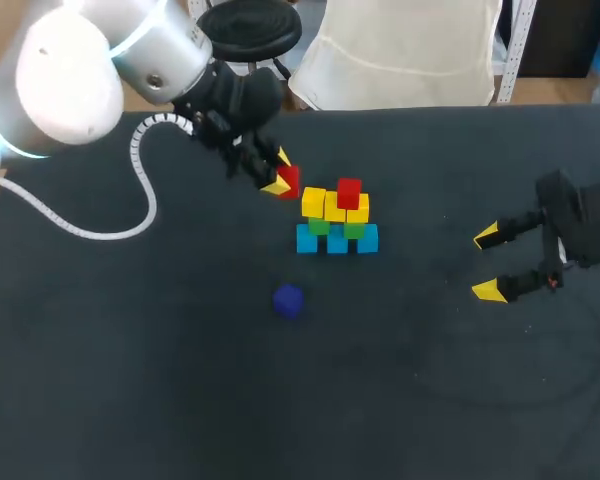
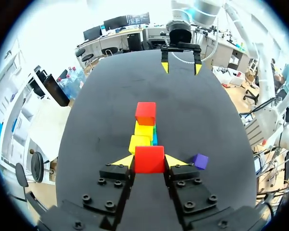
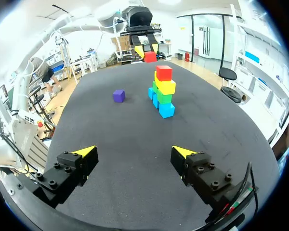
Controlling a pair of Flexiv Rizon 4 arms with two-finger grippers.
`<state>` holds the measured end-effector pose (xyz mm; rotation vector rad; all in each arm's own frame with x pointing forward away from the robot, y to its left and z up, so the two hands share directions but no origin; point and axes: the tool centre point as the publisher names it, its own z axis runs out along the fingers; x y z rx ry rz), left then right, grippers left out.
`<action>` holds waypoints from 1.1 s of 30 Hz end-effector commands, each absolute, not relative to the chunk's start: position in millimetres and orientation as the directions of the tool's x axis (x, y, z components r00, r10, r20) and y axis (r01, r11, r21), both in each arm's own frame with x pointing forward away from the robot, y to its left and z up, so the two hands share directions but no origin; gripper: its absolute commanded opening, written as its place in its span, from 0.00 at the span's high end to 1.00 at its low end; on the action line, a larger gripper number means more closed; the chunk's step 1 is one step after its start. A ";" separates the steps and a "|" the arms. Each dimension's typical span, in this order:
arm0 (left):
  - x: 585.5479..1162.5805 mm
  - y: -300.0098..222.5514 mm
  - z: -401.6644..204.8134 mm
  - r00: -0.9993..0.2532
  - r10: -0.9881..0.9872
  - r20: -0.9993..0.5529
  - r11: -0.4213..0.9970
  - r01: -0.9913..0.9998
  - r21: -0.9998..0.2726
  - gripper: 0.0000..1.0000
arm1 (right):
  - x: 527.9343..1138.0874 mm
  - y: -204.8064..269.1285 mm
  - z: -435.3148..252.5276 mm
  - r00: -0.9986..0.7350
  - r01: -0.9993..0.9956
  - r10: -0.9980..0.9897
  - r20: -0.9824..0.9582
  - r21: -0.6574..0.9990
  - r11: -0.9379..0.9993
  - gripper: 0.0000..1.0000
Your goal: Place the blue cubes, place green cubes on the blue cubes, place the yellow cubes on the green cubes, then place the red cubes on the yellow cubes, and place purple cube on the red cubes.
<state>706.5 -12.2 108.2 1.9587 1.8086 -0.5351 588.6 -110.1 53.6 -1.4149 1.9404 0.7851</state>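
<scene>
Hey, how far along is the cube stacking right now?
Done: the blue cubes, green cubes and yellow cubes are stacked, with one red cube on top. In hand: the left end effector is shut on a second red cube near them. Left: placing that cube, then the purple cube, lying alone on the table. The right end effector is open and empty.

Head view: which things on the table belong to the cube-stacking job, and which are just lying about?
Job: blue cubes, green cubes, yellow cubes, red cube on top of the stack, second red cube held in the left gripper, purple cube lying alone.
Lying about: nothing.
</scene>
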 end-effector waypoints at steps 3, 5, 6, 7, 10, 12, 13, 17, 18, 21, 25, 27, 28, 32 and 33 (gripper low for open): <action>721.0 -24.1 104.1 0.098 0.830 -0.549 -0.107 0.994 0.017 1.00 | 589.6 -110.0 52.6 -0.246 -0.961 -0.600 -0.761 0.111 0.253 0.00; 723.0 -28.8 102.8 0.106 0.826 -0.553 -0.117 0.993 0.016 1.00 | 589.6 -110.0 52.6 -0.246 -0.961 -0.600 -0.761 0.111 0.253 0.00; 723.3 -30.4 102.4 0.113 0.829 -0.547 -0.123 0.992 0.019 1.00 | 589.6 -110.0 52.6 -0.246 -0.961 -0.600 -0.761 0.111 0.253 0.00; 723.5 -33.2 101.5 0.116 0.828 -0.548 -0.128 0.992 0.017 1.00 | 589.6 -110.0 52.6 -0.246 -0.961 -0.600 -0.761 0.111 0.253 0.00; 724.2 -39.5 100.0 0.130 0.826 -0.548 -0.141 0.990 0.021 1.00 | 589.6 -110.0 52.6 -0.246 -0.961 -0.600 -0.761 0.111 0.253 0.00; 724.4 -43.7 98.6 0.139 0.825 -0.548 -0.151 0.988 0.022 1.00 | 589.6 -110.0 52.6 -0.246 -0.961 -0.600 -0.761 0.111 0.253 0.00; 724.4 -44.9 98.3 0.141 0.824 -0.549 -0.154 0.988 0.023 1.00 | 589.6 -110.0 52.6 -0.246 -0.961 -0.600 -0.761 0.111 0.253 0.00; 724.7 -51.4 96.1 0.150 0.816 -0.558 -0.166 0.986 0.022 1.00 | 589.6 -110.0 52.6 -0.246 -0.961 -0.600 -0.761 0.111 0.253 0.00; 724.8 -52.5 95.7 0.152 0.816 -0.558 -0.168 0.985 0.022 1.00 | 589.6 -110.0 52.6 -0.246 -0.961 -0.600 -0.761 0.111 0.253 0.00; 725.2 -54.9 94.6 0.155 0.813 -0.561 -0.173 0.985 0.022 1.00 | 589.6 -110.0 52.6 -0.246 -0.961 -0.600 -0.761 0.111 0.253 0.00; 726.0 -56.4 91.9 0.153 0.811 -0.565 -0.174 0.985 0.017 1.00 | 589.6 -110.0 52.6 -0.246 -0.961 -0.600 -0.761 0.111 0.253 0.00; 726.2 -56.9 90.9 0.150 0.809 -0.568 -0.172 0.985 0.016 1.00 | 589.6 -110.0 52.6 -0.246 -0.961 -0.600 -0.761 0.111 0.253 0.00; 726.3 -57.3 90.1 0.151 0.813 -0.563 -0.171 0.985 0.018 1.00 | 589.6 -110.0 52.6 -0.246 -0.961 -0.600 -0.761 0.111 0.253 0.00; 726.8 -58.2 88.9 0.148 0.808 -0.570 -0.170 0.985 0.016 1.00 | 589.6 -110.0 52.6 -0.246 -0.961 -0.600 -0.761 0.111 0.253 0.00; 727.0 -58.2 88.7 0.148 0.808 -0.570 -0.169 0.985 0.015 1.00 | 589.6 -110.0 52.6 -0.246 -0.961 -0.600 -0.761 0.111 0.253 0.00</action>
